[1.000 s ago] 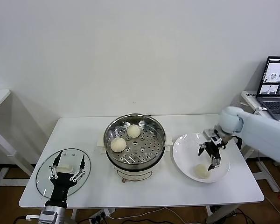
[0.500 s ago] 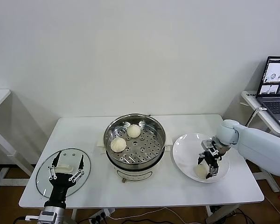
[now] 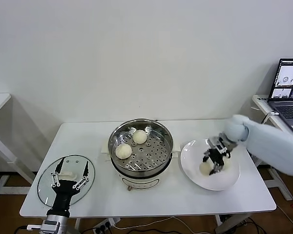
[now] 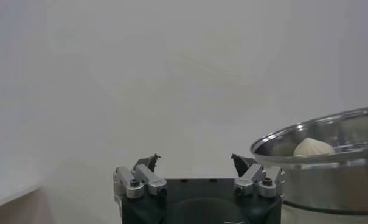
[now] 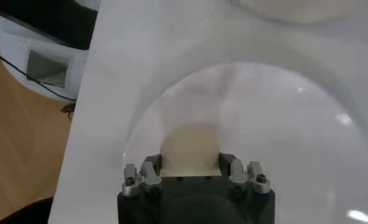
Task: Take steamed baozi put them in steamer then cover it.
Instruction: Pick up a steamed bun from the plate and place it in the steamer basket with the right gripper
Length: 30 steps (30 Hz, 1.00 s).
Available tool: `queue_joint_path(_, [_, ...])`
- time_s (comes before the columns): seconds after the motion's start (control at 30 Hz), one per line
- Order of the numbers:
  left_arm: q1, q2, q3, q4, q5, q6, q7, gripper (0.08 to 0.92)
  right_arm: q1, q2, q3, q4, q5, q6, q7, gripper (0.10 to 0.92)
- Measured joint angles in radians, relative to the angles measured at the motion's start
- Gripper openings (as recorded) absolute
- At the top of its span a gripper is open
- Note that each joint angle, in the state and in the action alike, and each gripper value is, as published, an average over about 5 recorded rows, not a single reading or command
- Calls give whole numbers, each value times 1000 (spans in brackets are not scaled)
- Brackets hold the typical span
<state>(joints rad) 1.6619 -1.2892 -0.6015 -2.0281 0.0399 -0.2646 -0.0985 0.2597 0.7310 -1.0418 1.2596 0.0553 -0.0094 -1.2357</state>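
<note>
Bun (image 3: pixel 205 168), smooth, round and cream-white, now sits pinched in the right claw (image 3: pixel 211 165) over the white plate (image 3: pixel 194 151) at the frame's lower right; a second ago that claw hung wide above it. Two more buns (image 3: pixel 123 150) rest in the shiny steamer (image 3: pixel 162 134) at centre. At lower left, the left claw (image 3: pixel 68 179) stays wide over the glass lid (image 3: pixel 44 181).

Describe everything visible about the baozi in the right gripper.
The baozi is a small, round, cream-white bun with a smooth, matte, dough-like surface. It sits between the fingers of the right gripper, which has closed on its sides, over the white plate to the right of the steamer. Whether it touches the plate cannot be told.
</note>
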Motion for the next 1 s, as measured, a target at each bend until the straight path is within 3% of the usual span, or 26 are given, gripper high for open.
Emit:
queue_joint_path(0.43, [3,4,0,-12,0,-1,-1,823,261,202,-43,60,-74,349,-41,662])
queue_joint_path(1.0, [5,4,-5,-10,0,-16,2,823,253,436,-108,148,-234,667,8,668])
